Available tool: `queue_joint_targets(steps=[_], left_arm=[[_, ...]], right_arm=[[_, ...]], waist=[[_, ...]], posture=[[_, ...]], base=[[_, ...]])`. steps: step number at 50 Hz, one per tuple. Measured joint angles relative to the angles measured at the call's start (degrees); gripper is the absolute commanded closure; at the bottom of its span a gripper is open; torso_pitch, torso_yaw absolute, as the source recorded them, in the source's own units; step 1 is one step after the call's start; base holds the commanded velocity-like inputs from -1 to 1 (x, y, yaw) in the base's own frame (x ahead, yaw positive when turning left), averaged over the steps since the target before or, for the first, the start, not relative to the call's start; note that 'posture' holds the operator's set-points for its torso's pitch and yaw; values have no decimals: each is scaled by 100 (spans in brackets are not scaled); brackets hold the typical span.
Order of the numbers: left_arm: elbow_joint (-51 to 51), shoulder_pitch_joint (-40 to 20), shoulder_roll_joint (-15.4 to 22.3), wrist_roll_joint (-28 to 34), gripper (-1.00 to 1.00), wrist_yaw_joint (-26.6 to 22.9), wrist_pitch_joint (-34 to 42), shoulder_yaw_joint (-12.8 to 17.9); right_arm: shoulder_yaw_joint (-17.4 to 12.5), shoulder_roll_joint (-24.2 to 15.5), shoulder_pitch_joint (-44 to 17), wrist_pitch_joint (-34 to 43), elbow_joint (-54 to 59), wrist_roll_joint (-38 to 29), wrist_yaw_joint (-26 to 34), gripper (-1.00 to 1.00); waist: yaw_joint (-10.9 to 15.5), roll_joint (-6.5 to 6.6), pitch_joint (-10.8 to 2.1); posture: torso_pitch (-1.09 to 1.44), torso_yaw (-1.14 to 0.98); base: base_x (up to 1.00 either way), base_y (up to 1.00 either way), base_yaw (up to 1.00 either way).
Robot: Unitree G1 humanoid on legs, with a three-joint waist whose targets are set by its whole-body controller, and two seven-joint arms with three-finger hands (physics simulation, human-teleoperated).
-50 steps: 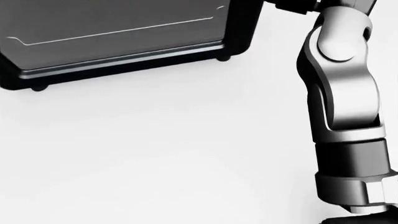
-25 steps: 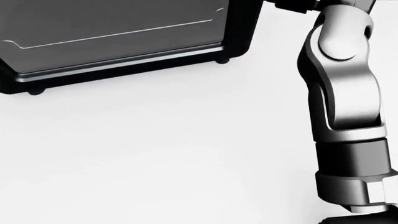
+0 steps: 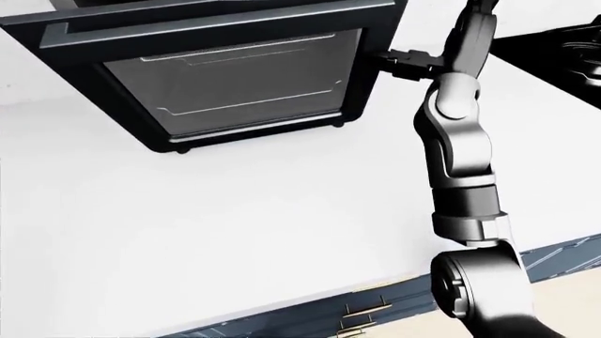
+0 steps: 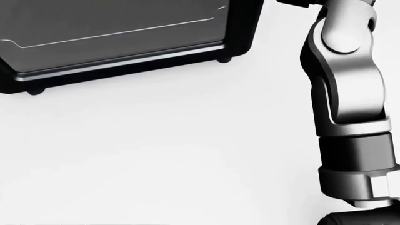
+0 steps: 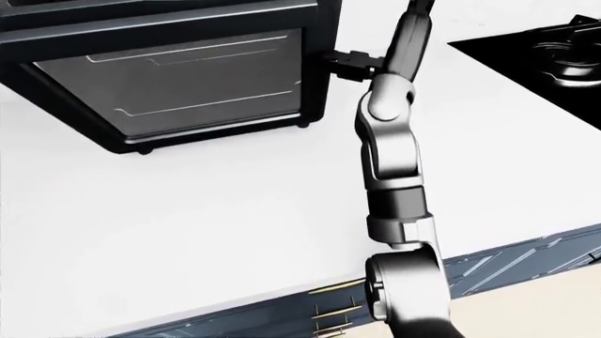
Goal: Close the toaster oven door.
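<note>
The toaster oven (image 3: 234,77) is black and stands on the white counter at the upper left of the left-eye view. Its glass door (image 3: 225,84) faces me in its dark frame and lies close against the oven body; I cannot tell whether it is fully shut. My right arm (image 3: 456,148) rises from the bottom right. A dark part of it (image 3: 406,62) reaches left and touches the right edge of the door frame. The hand's fingers do not show clearly. The head view shows only the oven's lower edge (image 4: 118,61) and the arm (image 4: 347,89). My left hand is out of view.
The white counter (image 3: 234,211) spreads below the oven. A black stove top (image 5: 535,42) lies at the upper right. The counter's edge with dark cabinet fronts (image 3: 357,310) runs along the bottom.
In the head view my right arm has risen a little and shifted slightly right. The oven's lower edge has shifted slightly left and down.
</note>
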Motion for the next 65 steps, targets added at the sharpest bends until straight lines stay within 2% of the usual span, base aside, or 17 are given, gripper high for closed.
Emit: queue_joint_targets(steps=[8,21,27,38,50,55,65], left_arm=[[-559,186,-242,-252,-100,-101,423,237],[-1217,447,-374,-782,-100,-121,1000,693],[-1681,675,-560,-1071,-100,-213,1241,958],[-2458,982,-843,-1803,-100,-236,1604,1234],[-2994,1274,-1111,-2331,-100,-214,1705,1324],[-3251,1466,-1370,-2453,-100,-288,1727,1323],[-3573,1608,-1443,-2859,-100,-219,1776,1380]], right_arm=[[-5,-11,-35,-17,43,-8,-12,-100],[10,-25,-123,-66,151,-15,-4,-100],[16,-28,-159,-61,169,-15,5,-100],[19,-23,-153,-47,122,-7,7,-100],[12,-28,-119,-80,95,5,21,-100],[8,-54,-142,-80,126,15,37,-100],[-1,-60,-146,-66,136,19,11,-100]], waist=[[8,-10,5],[8,-29,14],[7,-27,20],[13,-46,27],[27,-69,23],[36,-75,25],[42,-97,27]], posture=[[0,0],[0,0],[0,0],[0,0],[0,0],[0,0],[0,0]], base=[[0,0,0],[0,0,0],[0,0,0],[0,0,0],[0,0,0],[0,0,0],[0,0,0]])
